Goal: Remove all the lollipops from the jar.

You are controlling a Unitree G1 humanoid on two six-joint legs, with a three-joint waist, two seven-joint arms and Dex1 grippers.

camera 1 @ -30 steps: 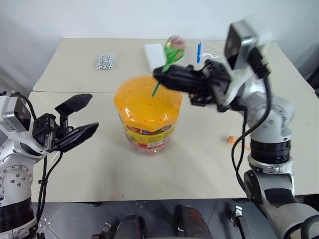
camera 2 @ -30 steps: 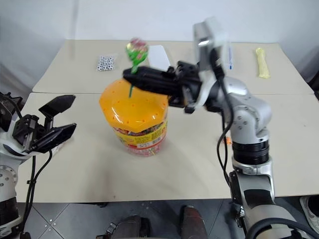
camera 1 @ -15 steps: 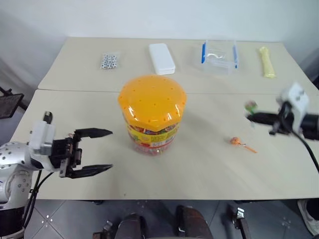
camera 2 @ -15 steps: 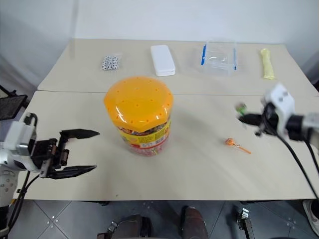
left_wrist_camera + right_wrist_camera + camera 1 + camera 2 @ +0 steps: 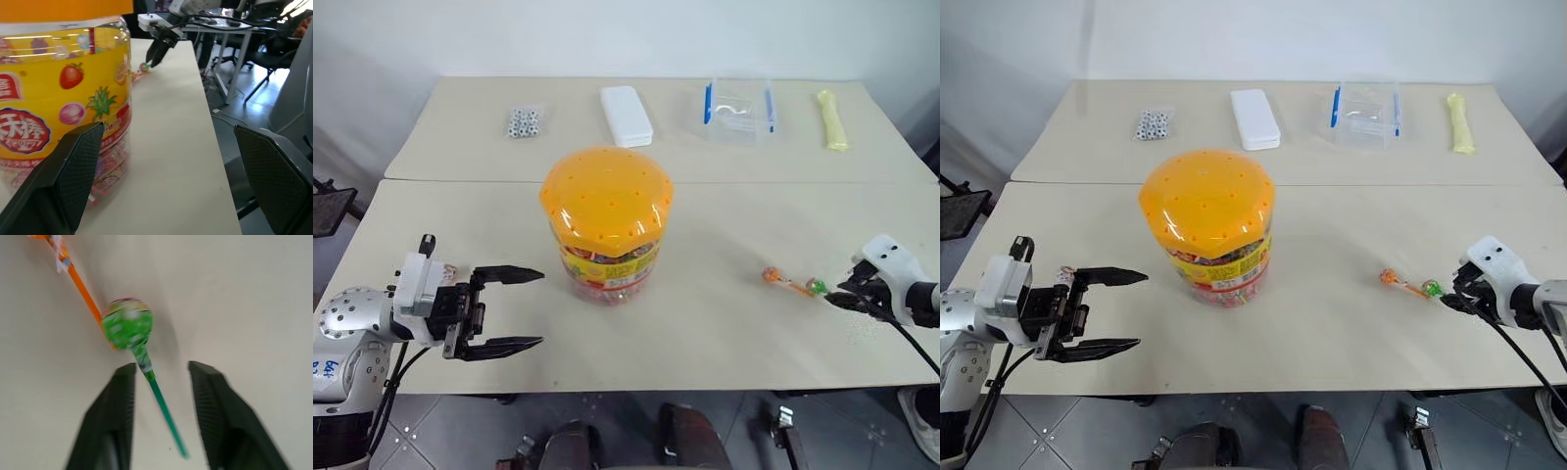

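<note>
The jar point(image 5: 606, 223), a clear tub with an orange dotted lid, stands mid-table with its lid on. Right of it lie two lollipops: an orange-stick one point(image 5: 773, 277) and a green one point(image 5: 817, 287), its head point(image 5: 127, 323) touching the orange stick point(image 5: 82, 291). My right gripper point(image 5: 164, 368) is low over the table at the far right, open. The green stick lies loose between its fingers point(image 5: 111, 411). My left gripper point(image 5: 542, 308) hovers open and empty left of the jar, pointing at it. The jar's label point(image 5: 54, 98) is close in the left wrist view.
Along the table's far side sit a cluster of white-grey balls point(image 5: 522, 121), a white case point(image 5: 626, 102), a clear box with blue clips point(image 5: 737, 103) and a yellow packet point(image 5: 832, 120). A seam point(image 5: 460, 180) runs across between the two tabletops.
My right gripper swung from above the jar's lid to the right and down to the table with the green lollipop, then opened; the lollipop now lies beside the orange one. The left gripper sank slightly.
</note>
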